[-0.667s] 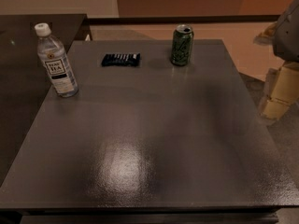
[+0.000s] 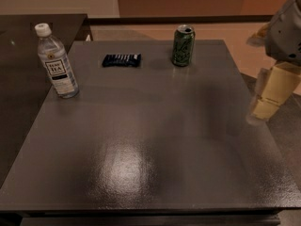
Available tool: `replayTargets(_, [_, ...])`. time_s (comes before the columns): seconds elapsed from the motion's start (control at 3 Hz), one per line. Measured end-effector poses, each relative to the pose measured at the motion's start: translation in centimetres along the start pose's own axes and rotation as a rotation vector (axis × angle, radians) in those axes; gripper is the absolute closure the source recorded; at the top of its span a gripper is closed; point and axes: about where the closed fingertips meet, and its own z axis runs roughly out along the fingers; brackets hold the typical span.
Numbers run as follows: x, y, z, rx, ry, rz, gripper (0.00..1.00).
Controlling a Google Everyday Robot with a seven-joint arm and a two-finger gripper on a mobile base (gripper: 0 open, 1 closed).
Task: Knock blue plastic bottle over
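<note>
The blue plastic bottle [image 2: 57, 62] stands upright near the far left edge of the dark table [image 2: 155, 140]. It is clear and bluish, with a white cap and a white-and-dark "TEA" label. My gripper [image 2: 265, 108] hangs at the right edge of the view, just off the table's right side. It is far from the bottle and touches nothing.
A green drink can [image 2: 183, 45] stands upright at the far middle of the table. A flat dark-blue snack wrapper [image 2: 122, 60] lies between the can and the bottle. A second dark table [image 2: 23, 46] adjoins on the left. Tan floor lies beyond the right side.
My gripper has shifted slightly left toward the table's right edge. The bottle, can and wrapper have not moved.
</note>
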Motion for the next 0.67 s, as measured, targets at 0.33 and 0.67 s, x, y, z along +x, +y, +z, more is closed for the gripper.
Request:
replayTargets(0.33, [-3.2, 0.4, 1.1, 0.0, -0.073, 0.009, 0.0])
replayTargets(0.67, [-6.3, 0.7, 2.5, 0.012, -0.15, 0.011, 0.0])
